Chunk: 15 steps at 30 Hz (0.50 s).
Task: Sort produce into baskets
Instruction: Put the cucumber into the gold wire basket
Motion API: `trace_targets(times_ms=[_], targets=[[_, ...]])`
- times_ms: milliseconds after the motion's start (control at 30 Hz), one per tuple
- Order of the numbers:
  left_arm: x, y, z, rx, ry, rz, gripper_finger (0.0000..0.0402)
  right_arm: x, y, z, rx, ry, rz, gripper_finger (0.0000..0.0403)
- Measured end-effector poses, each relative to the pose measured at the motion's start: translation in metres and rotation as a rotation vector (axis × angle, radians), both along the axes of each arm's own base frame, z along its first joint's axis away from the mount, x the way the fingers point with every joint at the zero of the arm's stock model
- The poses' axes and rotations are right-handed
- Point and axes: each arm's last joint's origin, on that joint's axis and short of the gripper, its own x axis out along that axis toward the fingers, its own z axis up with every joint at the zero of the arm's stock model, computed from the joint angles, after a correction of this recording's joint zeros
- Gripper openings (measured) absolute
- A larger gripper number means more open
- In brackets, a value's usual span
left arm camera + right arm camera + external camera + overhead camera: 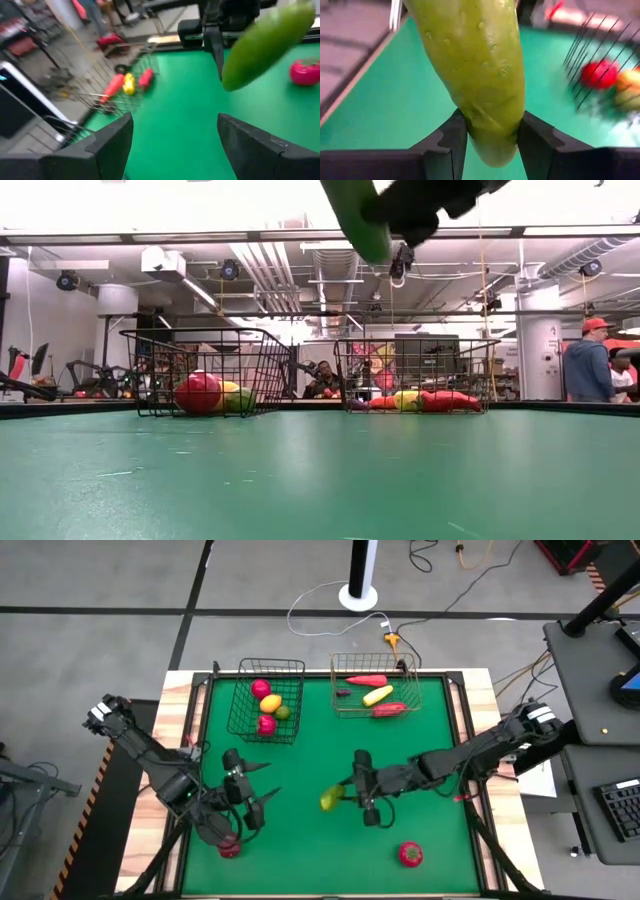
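Right gripper (490, 132) pinches cucumber (472, 65) — seemingly above the mat (300, 830).

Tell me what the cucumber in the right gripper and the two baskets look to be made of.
Cucumber: likely moulded plastic, slightly glossy green with small raised bumps, clamped in the right gripper.
Black basket: thin dark wire mesh, probably coated metal.
Silvery basket: similar wire mesh, paler with a metallic tint; bare or plated, cannot tell.

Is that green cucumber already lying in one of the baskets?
No, the cucumber is clamped between the right gripper fingers, lifted above the green table.
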Motion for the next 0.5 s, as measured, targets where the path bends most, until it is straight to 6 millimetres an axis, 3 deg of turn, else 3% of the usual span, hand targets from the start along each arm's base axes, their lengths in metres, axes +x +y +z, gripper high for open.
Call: trace_targets(times_ms=[200,500], targets=[[-0.001,0.0,-0.001,0.064,-0.021,0.043,0.027,-0.001,-0.015,0.017,0.031,-0.248,-0.106,0.0135],[0.002,-0.002,-0.007,0.057,-0.037,0.077,0.027,0.001,-0.026,0.016,0.004,-0.306,-0.241,0.0135]])
